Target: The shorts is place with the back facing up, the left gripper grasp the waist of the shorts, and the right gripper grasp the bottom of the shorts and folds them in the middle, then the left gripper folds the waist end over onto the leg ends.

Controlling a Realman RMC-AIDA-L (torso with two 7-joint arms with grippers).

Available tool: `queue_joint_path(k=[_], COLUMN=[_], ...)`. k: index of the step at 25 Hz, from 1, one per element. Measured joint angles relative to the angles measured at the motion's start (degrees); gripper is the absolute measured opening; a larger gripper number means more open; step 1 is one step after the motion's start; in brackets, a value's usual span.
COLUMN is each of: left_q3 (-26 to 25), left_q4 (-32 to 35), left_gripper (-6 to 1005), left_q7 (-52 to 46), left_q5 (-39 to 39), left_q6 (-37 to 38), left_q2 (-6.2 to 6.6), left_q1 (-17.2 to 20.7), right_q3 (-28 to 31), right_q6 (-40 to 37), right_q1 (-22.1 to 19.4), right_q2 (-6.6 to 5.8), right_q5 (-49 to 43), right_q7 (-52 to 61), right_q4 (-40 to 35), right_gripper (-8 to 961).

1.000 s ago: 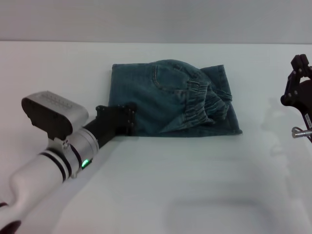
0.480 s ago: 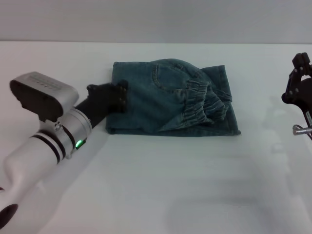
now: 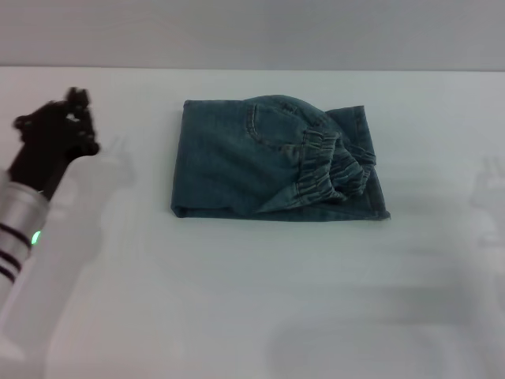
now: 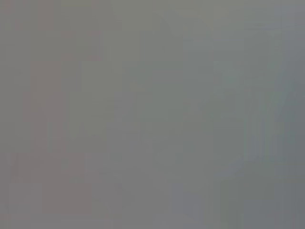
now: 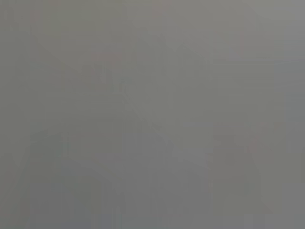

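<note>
Shorts (image 3: 276, 170) lie folded, well right of left tool (image 3: 67, 122); grip state unclear.

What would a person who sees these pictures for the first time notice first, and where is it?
The eye goes first to the shorts, a folded blue denim bundle lying alone in the middle of the white table, with the ruffled waist turned onto its right part. Next comes the left gripper, raised at the far left, well apart from the cloth. Both wrist views show only blank grey.
</note>
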Motion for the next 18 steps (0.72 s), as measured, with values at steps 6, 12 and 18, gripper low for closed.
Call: queue_joint_path(k=[6,12,18], left_q3=[-2.8,-2.4,-2.1], left_q4=[-0.5,-0.2,0.1], left_gripper=[131,334,487], left_q7=[0.3,0.9,1.0], left_q5=[-0.1,0.1,0.2], left_q6=[4.1,5.3,5.3], left_q2=[-0.44,-0.41,-0.4], left_q1=[4.5,5.7,5.9], right_q3=[4.6,5.0,4.7], right_q6=[-2.0,-4.6,-5.3], right_q1=[-0.8,-1.0,-1.1], right_q2=[-0.03,-0.04,0.02], right_q5=[1.3,1.2,0.8], right_q7=[9.0,11.2,11.1], right_q4=[3.8,6.3,6.7], right_gripper=[116,347,486])
